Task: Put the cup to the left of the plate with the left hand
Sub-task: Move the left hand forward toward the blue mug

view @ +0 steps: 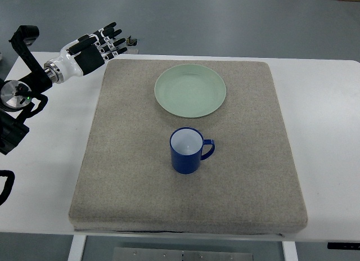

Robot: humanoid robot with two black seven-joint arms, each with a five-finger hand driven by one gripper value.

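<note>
The left hand hangs over the far left corner of the mat, with its arm coming in from the picture's left edge and rising toward that corner. The forearm slants up and to the right, and the white wrist leads into a black and white palm. The fingers are stretched out nearly straight and a little apart, pointing right and away from the robot; they are released and hold nothing. The hand is just beyond the mat's far left corner, partly above the white desk, and touches neither cup nor plate.

The cup is blue with a white inside. It stands upright on the mat, near the middle and a little toward the near edge, with its handle turned to the right. It sits on the near side of the plate, apart from it and almost in line with it, not at its left. The plate is pale green and lies flat near the mat's far edge, about midway along it.

The grey mat covers most of the desk, leaving white strips of desk at both sides and along the far edge. The hand is well apart from the cup, which stands free with nothing touching it.
</note>
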